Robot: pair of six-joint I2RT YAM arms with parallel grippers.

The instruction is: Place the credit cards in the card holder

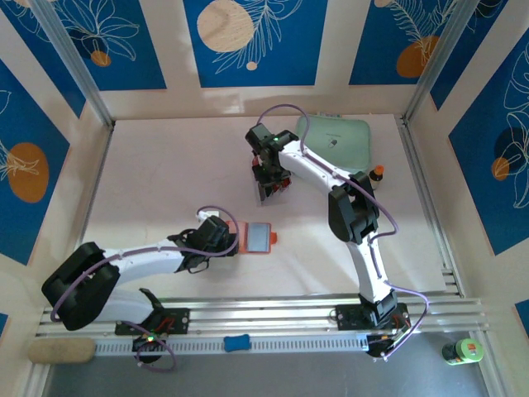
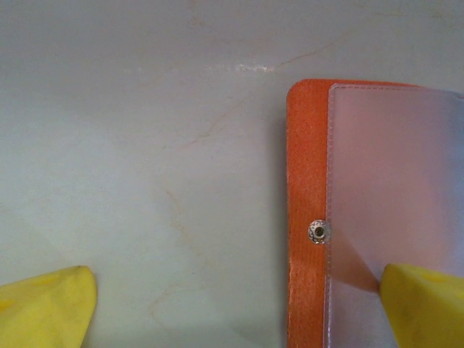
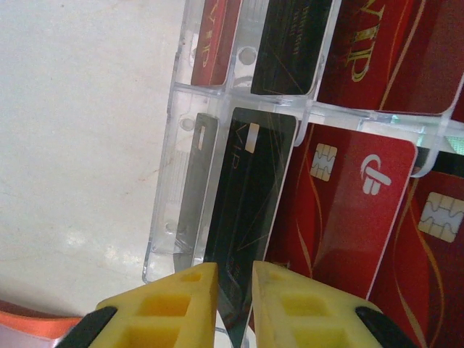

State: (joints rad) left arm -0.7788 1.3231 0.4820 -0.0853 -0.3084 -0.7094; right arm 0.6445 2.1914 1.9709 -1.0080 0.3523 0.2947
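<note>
Your part-open right gripper is around one black card (image 3: 246, 196); another lies beyond, with at least four red cards (image 3: 348, 210) beside. One open wallet (image 2: 308, 181) sits beneath your wide-spread left gripper (image 2: 233, 304). Pale table (image 2: 145, 145), blue walls (image 1: 248, 33).

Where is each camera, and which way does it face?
Top: above, behind the arms, facing down; both arms show.
Left wrist: on left arm, facing the orange wallet; left gripper open.
Right wrist: on right arm, facing the clear rack; right gripper part open around a black card.
Shared: top and left wrist see the wallet.
</note>
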